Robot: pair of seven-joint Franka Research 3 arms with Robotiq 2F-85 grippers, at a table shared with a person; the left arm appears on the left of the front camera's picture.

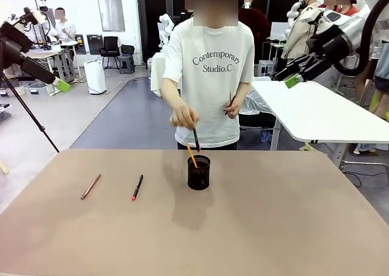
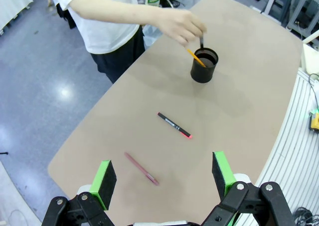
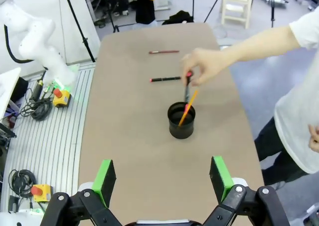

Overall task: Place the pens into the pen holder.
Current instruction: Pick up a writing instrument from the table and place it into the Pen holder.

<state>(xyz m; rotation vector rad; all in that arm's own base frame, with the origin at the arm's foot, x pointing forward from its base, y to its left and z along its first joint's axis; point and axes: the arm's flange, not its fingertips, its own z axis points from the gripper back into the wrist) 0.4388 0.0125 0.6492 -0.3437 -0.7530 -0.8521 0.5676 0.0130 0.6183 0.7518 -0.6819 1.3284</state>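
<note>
The black mesh pen holder stands mid-table with an orange pen leaning in it. A person's hand holds a dark pen upright, its lower end just above the holder. A black pen with a red tip lies flat on the table left of the holder, and a brownish-pink pen lies farther left. My left gripper and right gripper hang open and empty, high above the table's sides.
The person stands at the far edge of the tan table and holds another pen in the other hand. A white table stands behind at the right, a tripod at the left.
</note>
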